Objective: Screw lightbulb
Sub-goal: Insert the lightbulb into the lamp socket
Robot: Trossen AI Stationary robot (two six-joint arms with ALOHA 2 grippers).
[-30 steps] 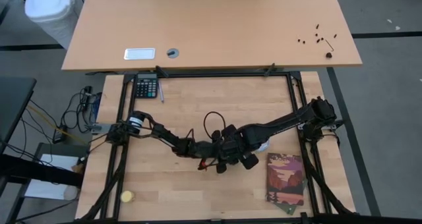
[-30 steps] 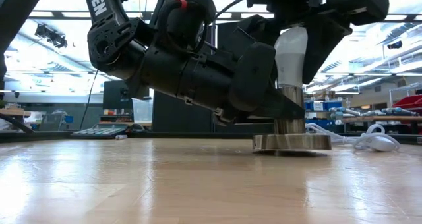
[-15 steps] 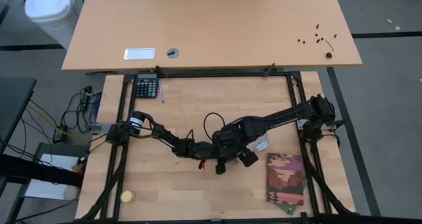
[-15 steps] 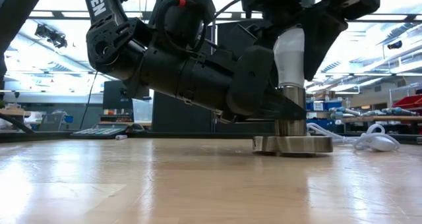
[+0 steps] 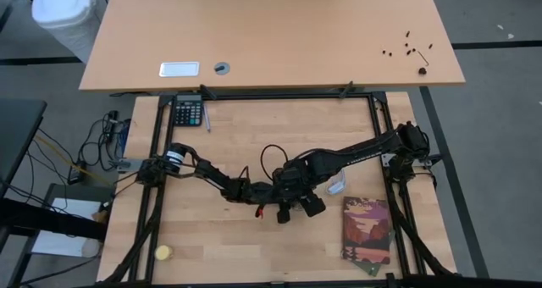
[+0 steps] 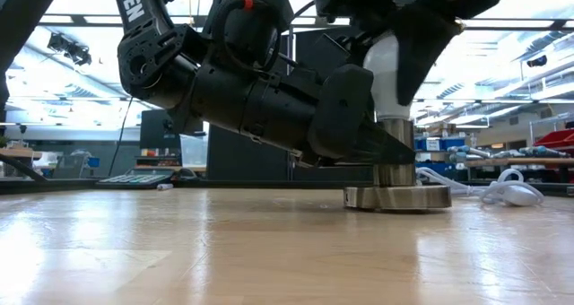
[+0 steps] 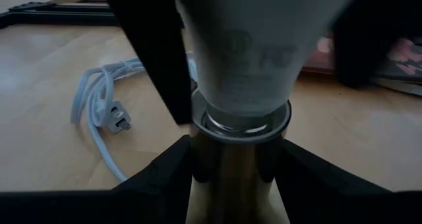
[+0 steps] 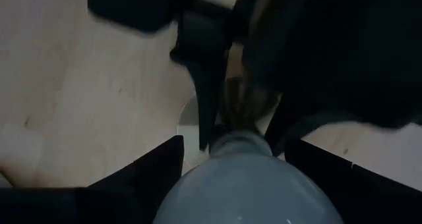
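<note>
Arms hide the lightbulb [image 6: 387, 76] overhead; its top seems cropped at both wrists.

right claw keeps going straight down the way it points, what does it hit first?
The right claw points down and grips the lightbulb, which stands upright in the socket. Pushing on would press the bulb into the socket neck, where the left claw is clamped. Thread depth left is unclear.

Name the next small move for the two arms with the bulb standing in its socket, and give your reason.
Probably the right hand, shut on the lightbulb, should keep turning it; the bulb stands upright in the socket stem, which the left hand clamps on its base.
</note>
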